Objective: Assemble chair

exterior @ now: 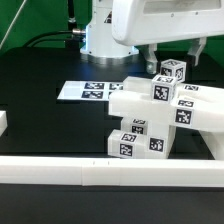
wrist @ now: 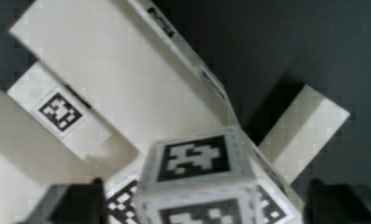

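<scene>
White arm (exterior: 130,25) upright, pincer (exterior: 172,62) astride chair (exterior: 160,115) top cube (exterior: 173,71)

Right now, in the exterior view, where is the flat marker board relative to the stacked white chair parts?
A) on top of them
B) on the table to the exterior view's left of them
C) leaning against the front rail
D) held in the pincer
B: the marker board lies flat on the black table, to the exterior view's left of the chair parts, apart from the front rail.
</scene>
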`<action>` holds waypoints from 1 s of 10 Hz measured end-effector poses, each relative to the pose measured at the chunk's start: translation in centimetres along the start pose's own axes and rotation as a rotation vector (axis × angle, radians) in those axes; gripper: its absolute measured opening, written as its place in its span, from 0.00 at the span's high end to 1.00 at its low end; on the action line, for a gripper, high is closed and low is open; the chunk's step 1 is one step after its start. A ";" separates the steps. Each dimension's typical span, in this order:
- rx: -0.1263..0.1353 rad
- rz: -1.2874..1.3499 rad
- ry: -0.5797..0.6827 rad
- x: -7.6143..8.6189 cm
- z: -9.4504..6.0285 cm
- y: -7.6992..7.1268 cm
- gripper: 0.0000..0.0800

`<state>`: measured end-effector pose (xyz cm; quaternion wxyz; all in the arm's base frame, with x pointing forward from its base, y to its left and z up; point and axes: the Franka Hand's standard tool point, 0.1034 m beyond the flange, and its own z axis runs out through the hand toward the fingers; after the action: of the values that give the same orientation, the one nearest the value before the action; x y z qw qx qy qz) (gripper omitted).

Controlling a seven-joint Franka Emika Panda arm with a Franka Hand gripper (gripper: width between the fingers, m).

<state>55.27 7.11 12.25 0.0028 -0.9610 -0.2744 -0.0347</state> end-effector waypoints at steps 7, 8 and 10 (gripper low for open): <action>-0.003 0.028 0.004 0.0 0.0 0.1 0.65; -0.008 0.120 0.010 0.1 0.1 0.1 0.65; -0.044 0.264 0.031 0.6 0.1 0.0 0.64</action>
<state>55.77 7.47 12.19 -0.0094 -0.9879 -0.1449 -0.0547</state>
